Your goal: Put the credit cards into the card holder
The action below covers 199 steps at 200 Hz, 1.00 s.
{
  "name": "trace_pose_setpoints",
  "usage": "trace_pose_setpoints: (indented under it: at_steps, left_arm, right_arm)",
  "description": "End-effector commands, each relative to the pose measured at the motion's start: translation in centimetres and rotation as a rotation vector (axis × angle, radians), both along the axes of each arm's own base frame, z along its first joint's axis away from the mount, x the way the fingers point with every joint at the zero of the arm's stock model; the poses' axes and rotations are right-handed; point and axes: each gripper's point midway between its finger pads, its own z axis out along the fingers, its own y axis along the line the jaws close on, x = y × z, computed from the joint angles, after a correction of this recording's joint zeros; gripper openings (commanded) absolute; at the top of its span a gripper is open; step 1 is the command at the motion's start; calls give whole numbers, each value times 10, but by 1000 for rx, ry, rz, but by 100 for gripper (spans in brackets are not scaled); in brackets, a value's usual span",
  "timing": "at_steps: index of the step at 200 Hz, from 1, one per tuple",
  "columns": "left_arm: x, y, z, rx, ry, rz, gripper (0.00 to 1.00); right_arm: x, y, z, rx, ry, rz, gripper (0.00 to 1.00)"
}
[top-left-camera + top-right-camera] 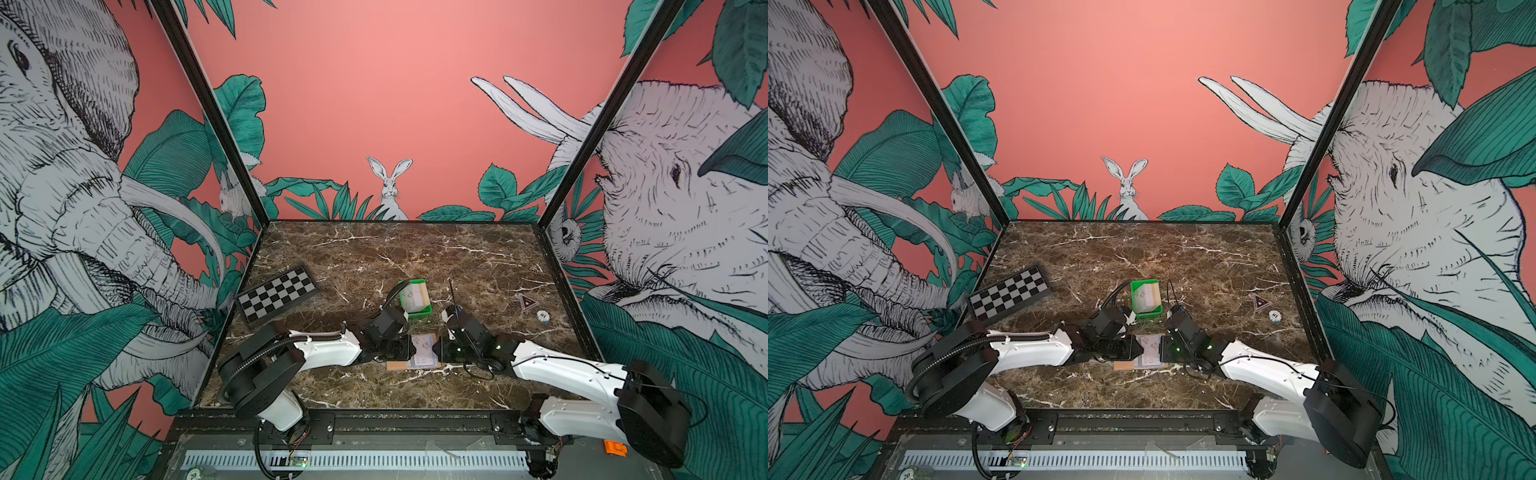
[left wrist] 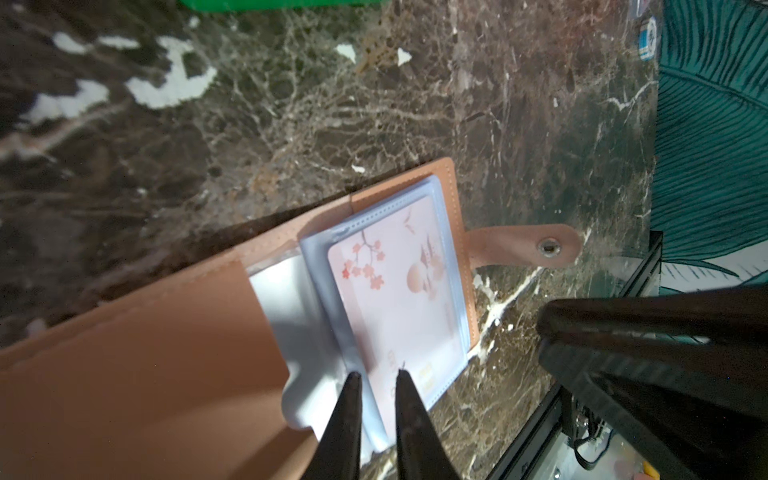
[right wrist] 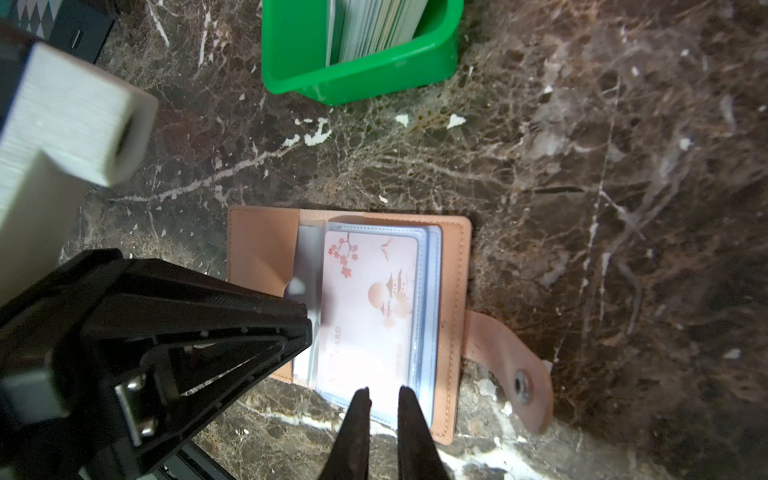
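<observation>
Open card holder (image 1: 417,353) between both arms, green tray (image 1: 415,299) behind, chessboard (image 1: 276,294) left

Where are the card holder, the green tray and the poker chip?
card holder (image 3: 455,291), right wrist view, tan right cover.
green tray (image 3: 357,75), right wrist view, front wall.
poker chip (image 1: 542,316), a top view, its face.

We've 2 top views high at front, facing back wall; wrist cams close above card holder (image 2: 291,299), shared w/ both.
</observation>
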Motion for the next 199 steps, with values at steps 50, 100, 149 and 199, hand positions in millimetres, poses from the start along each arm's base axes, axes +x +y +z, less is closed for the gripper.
trace_pose_setpoints:
  at_steps: [50, 100, 149, 199]
  left_arm:
    - [0, -5, -8, 5, 19, -1, 13]
    - [-2, 0, -14, 30, 29, 6, 10]
    - [-3, 3, -18, 48, 39, 8, 9]
    - [-4, 4, -22, 56, 49, 10, 9]
  right_arm:
    - [-1, -1, -3, 14, 4, -9, 15]
    - [-1, 8, -4, 77, 27, -1, 22]
    - [-1, 9, -14, 80, 57, -4, 25]
    - [-1, 9, -20, 80, 74, -6, 25]
